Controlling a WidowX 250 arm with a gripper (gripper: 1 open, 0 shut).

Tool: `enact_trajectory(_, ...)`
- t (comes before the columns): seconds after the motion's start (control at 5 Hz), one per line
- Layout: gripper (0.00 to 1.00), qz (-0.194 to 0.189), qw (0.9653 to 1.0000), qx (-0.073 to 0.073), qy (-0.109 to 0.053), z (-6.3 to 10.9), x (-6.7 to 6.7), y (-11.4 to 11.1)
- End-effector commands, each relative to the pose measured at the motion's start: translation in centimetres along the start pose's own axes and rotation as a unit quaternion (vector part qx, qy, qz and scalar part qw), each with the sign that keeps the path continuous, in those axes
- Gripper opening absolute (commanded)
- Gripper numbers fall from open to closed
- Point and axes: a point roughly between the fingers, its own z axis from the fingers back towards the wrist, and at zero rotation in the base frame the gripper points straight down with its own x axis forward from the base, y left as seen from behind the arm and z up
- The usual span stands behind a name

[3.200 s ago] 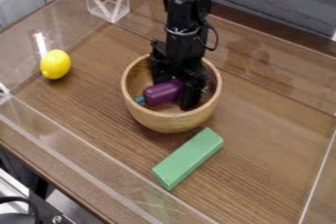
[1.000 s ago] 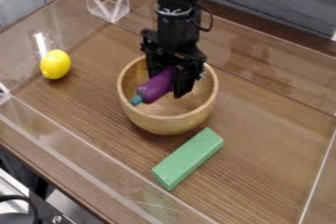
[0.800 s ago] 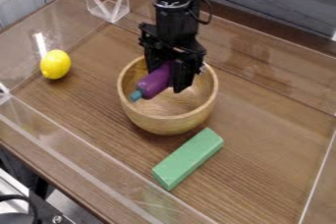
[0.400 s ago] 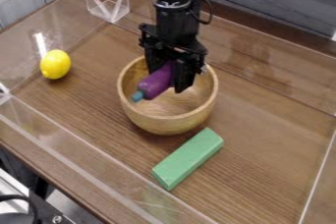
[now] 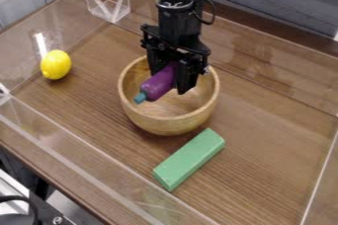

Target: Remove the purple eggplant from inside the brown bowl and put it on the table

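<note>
The purple eggplant (image 5: 156, 84) hangs tilted over the brown bowl (image 5: 172, 113), its blue-teal stem end pointing down and left near the bowl's rim. My gripper (image 5: 172, 75) points straight down and is shut on the eggplant's upper part, with black fingers on either side of it. The eggplant is lifted off the bowl's floor. The bowl rests on the dark wooden table (image 5: 264, 130), near its middle.
A green rectangular block (image 5: 189, 159) lies in front of the bowl to the right. A yellow lemon (image 5: 55, 65) sits at the left. Clear acrylic walls edge the table, and a clear acrylic stand (image 5: 109, 3) is at the back left.
The gripper has risen from deep inside the bowl with the eggplant in it. Over the last second it has held still.
</note>
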Motion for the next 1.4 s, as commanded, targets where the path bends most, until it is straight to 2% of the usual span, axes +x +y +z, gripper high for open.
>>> enact_trajectory(0.0, 0.0, -0.005, 0.9989, 0.009, -0.045, 2.6, 0.9, -0.5)
enact_trajectory(0.6, 0.0, -0.001, 0.999, 0.004, -0.044, 2.8, 0.8, -1.0)
enact_trajectory(1.2, 0.0, 0.01, 0.9987, 0.003, -0.049, 2.2, 2.0, -1.0)
